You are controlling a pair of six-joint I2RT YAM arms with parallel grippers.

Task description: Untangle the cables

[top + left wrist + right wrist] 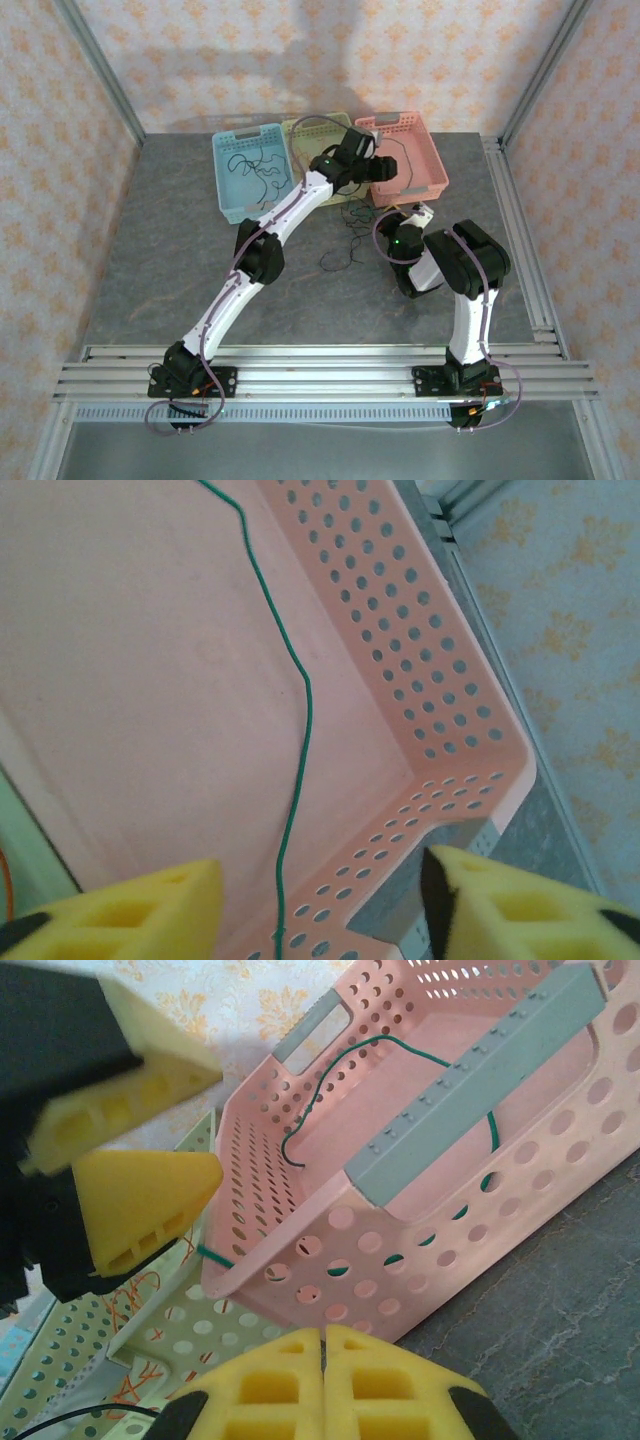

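Nearest, aluminium rails (320, 370) run across the front edge and carry both arm bases. Beyond them lies a grey, stone-patterned table (170, 270), bare on its left part.

The right arm is folded up over the right half of the table, and its right gripper (322, 1345) sits low, just before the pink basket (425, 180), with the yellow pads pressed flat together; nothing shows between them. Left of it, a loose black cable (342, 255) squiggles on the open tabletop between the two arms.

Three perforated baskets stand side by side at the far edge: a blue basket (222, 175) with thin black cables (250, 165) in it, a yellow-green basket (310, 122) with an orange cable (140, 1285) on its floor, and the pink one. The left arm (290, 205) stretches diagonally over the yellow-green basket and hides much of it.

The left gripper (322, 865) hangs over the pink basket's corner, its pads spread wide. The green cable (300, 710) runs along the basket's floor and passes between those pads without touching either; one end trails out over the rim towards the yellow-green basket.

Walls (300, 60) papered in a peach floral print close the cell in behind and at both sides, with metal frame posts (100, 70) at the corners.
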